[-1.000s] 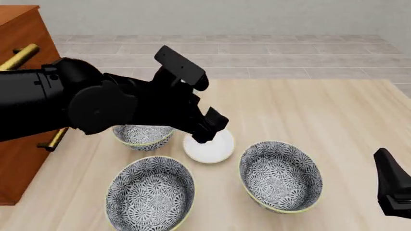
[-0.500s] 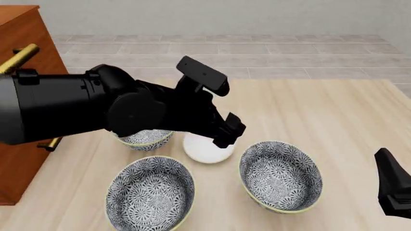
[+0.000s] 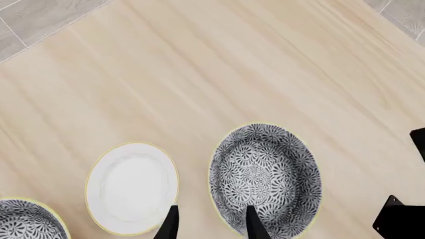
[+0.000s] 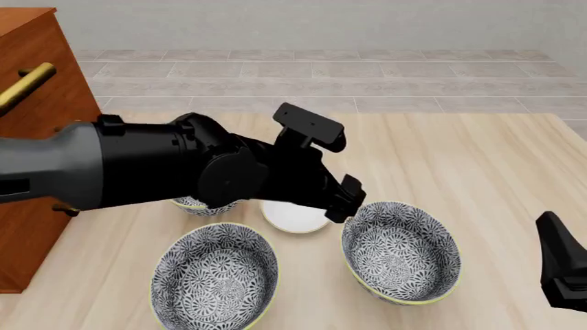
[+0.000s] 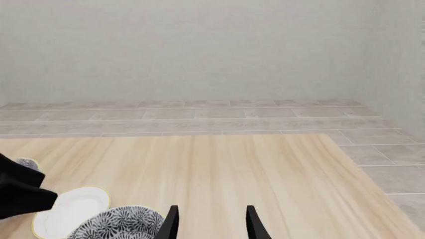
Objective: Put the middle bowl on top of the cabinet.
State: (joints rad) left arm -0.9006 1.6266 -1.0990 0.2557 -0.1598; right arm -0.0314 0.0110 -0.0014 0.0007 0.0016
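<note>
Just right of the white dish [image 4: 291, 218], the middle bowl [image 4: 401, 251] is seen upright on the surface [image 4: 477, 158], mouth up; being round, it has no long axis. The left gripper [image 4: 344, 199] is held at the bowl's dish-side rim. Only the left wrist view shows its fingers [image 3: 256, 224] spread and empty, one over the patterned wall. The right gripper [image 5: 209, 221] is spread too. The cabinet [image 4: 37, 82] stands far left of the dish.

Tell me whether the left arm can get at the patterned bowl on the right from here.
Probably yes: the left tool hangs open right by the rim of that bowl, with nothing between them; the white dish sits beside it, apart.
</note>
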